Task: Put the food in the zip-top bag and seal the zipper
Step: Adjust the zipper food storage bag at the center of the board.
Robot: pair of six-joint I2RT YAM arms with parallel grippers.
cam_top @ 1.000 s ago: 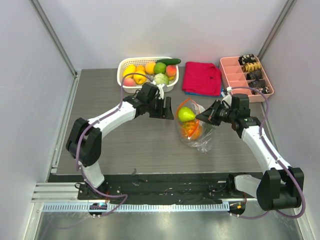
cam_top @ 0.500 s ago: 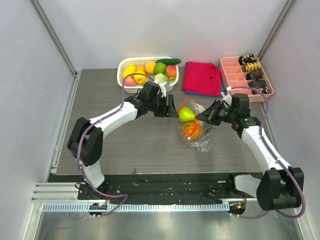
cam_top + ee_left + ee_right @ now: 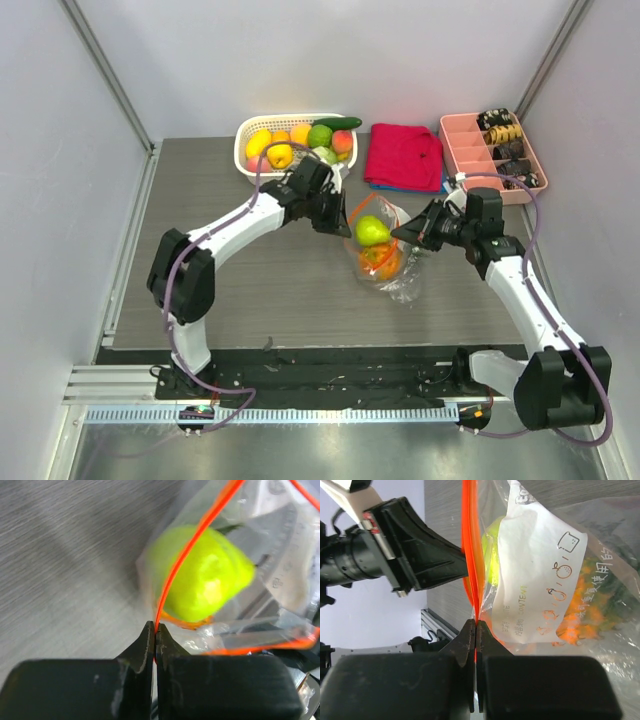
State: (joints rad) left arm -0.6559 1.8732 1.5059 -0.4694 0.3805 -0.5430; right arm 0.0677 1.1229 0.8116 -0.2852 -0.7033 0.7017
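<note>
One bag (image 3: 392, 272) mid bench (image 3: 250, 290), two fruits inside: pear (image 3: 372, 230), orange piece (image 3: 381, 261). Mouth faces the far side, zipper (image 3: 192, 542) runs left-right. My left pincer (image 3: 342, 225) and right pincer (image 3: 408, 236) each pinch a zipper end.

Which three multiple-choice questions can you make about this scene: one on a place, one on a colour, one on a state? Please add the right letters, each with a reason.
1. Where does the white basket stand?
A. At the near edge, between the arm bases
B. At the far edge, left of the red cloth
C. Right of the red cloth

2. What colour is the top fruit in the zip-top bag?
A. Yellow-green
B. Blue
C. Purple

3. How is the left end effector?
A. Wide open, holding nothing
B. Shut on the red cloth
C. Shut on the zipper

Answers: 1 B, the top view shows the basket beside the cloth at the far edge; 2 A, the fruit shows yellow-green through the clear plastic; 3 C, the left wrist view shows the jaws closed on the orange-red strip.
</note>
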